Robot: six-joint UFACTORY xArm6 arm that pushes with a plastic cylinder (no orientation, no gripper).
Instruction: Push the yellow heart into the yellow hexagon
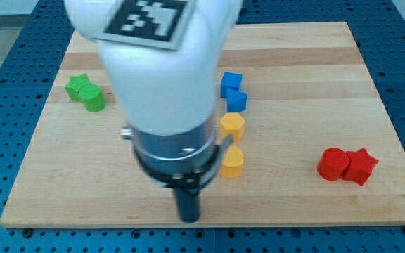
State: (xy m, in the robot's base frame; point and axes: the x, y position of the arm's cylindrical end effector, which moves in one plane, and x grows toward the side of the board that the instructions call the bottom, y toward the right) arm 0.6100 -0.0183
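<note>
There is no claw on this arm, so nothing spreads or pinches; it ends in a dark rod, and my tip point(188, 218) rests on the wooden table point(371, 84) below and to the view's left of the yellow heart point(232, 162). The heart sits just beneath the yellow hexagon point(233, 126), close but with a small gap between them. Directly above the hexagon are two blue blocks point(232, 90), nearly touching it. Far to the view's left of the hexagon lie two green blocks point(86, 93), and far to its lower right two red blocks point(347, 165). The arm's dark grey lower part hides the table left of the heart. My worry is that the tip is off to the side, not straight under the heart. A push from here would likely send the heart sliding rightward past the hexagon. Pushing too hard could also drive the hexagon into the blue blocks.
</note>
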